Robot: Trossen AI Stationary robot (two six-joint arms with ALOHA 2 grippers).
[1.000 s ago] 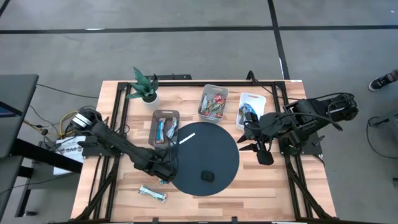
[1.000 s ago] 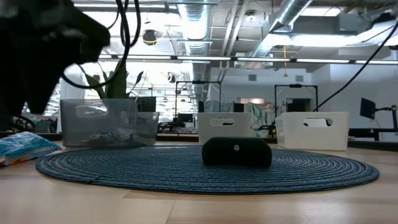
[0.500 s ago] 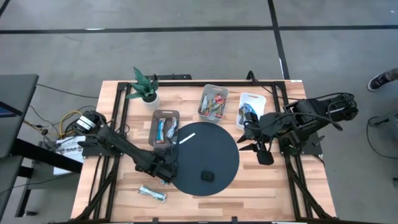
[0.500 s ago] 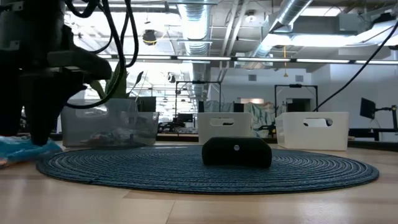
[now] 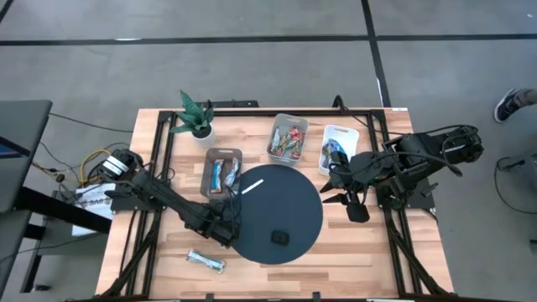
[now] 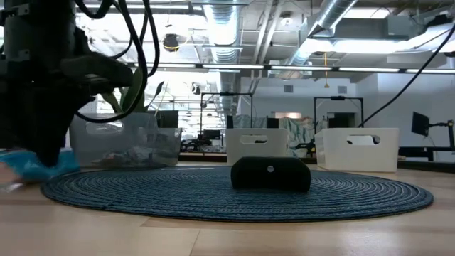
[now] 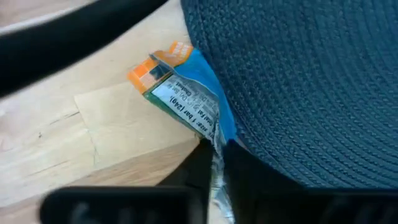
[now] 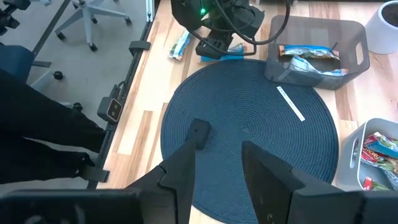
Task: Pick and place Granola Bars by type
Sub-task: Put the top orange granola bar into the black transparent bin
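Note:
A blue wrapped bar with an orange end lies at the left rim of the round dark mat. It shows blurred in the low view. My left gripper is down at it and shut on it. My right gripper hangs open and empty over the mat's right side. A pale blue-and-silver bar lies flat on the wood near the front edge. Other bars lie in the grey bin and the clear bin. My left gripper pinches the blue bar about its middle between its two fingers. The fingers come from above, almost straight down, and close across the bar. The bar stretches out on both sides of the fingers, low over the wood and the mat's rim; whether it is lifted clear I cannot tell.
A small black block and a white stick sit on the mat. A white bin stands at the back right and a potted plant at the back left. Bare wood shows in front of the mat.
My left gripper has come down from above onto the blue bar at the mat's left rim. In the low view the bar, which lay still a second ago, now shows shifted and blurred under the fingers.

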